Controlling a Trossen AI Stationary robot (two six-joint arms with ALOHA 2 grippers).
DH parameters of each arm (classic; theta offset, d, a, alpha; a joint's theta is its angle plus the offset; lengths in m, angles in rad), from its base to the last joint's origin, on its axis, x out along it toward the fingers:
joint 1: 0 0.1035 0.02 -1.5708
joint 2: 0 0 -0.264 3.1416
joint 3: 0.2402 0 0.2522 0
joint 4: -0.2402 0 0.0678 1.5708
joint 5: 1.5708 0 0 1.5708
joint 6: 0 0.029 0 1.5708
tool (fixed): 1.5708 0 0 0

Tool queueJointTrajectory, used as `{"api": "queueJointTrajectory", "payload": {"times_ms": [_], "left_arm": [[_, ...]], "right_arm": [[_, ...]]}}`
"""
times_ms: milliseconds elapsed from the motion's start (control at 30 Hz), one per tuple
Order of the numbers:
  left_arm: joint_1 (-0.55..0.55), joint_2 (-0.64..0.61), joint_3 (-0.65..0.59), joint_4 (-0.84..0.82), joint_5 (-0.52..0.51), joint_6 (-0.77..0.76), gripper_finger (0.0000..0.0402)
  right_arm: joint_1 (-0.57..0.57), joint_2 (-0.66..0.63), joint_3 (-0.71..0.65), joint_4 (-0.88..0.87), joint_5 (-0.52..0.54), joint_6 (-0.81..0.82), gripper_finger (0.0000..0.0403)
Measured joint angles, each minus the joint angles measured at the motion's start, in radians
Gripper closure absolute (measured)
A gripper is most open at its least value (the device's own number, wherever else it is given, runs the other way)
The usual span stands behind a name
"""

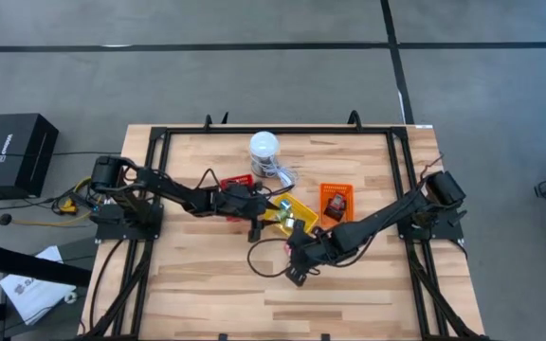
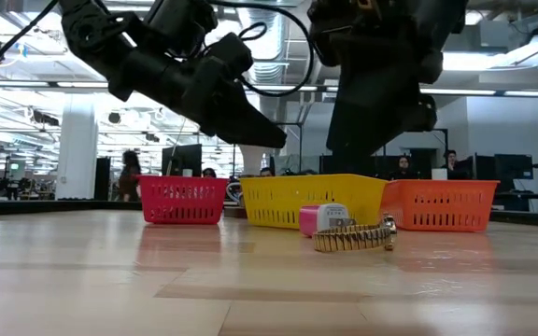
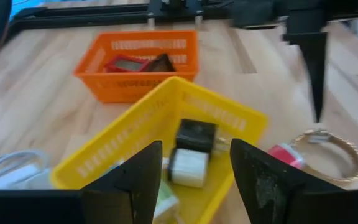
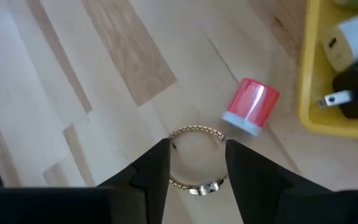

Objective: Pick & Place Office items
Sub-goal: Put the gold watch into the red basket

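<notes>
High view: both arms meet mid-table by the yellow tray (image 1: 297,210); low view: gold wire ring (image 2: 355,237) lies flat beside a pink piece (image 2: 321,218); left wrist: left gripper (image 3: 196,163) spread empty over tray; right wrist: right gripper (image 4: 197,157) parted, straddling ring, gripping nothing.

1. The left arm is reaching in from the left side, and its claw (image 3: 194,177) is hanging with its two fingers apart.
2. The right arm is bending in from the right, and its claw (image 4: 196,165) is pointing down, fingers apart.
</notes>
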Motion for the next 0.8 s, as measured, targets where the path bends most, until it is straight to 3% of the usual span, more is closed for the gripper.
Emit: {"api": "queueJointTrajectory", "payload": {"times_ms": [133, 300, 433, 800], "left_arm": [[-0.026, 0.0, 0.0, 0.002, 0.01, -0.001, 0.0221], [-0.095, 0.0, 0.0, 0.003, 0.033, 0.0, 0.0226], [-0.17, 0.0, 0.0, 0.004, 0.087, -0.003, 0.0227], [-0.288, 0.0, 0.0, 0.011, 0.079, -0.027, 0.0236]], "right_arm": [[-0.021, 0.0, 0.0, -0.002, -0.015, -0.106, 0.0254], [-0.061, -0.01, 0.0, -0.048, -0.181, -0.112, 0.0254], [-0.057, -0.011, -0.001, -0.083, -0.191, -0.117, 0.0254], [0.034, -0.002, 0.0, -0.091, -0.205, -0.067, 0.0263]]}}
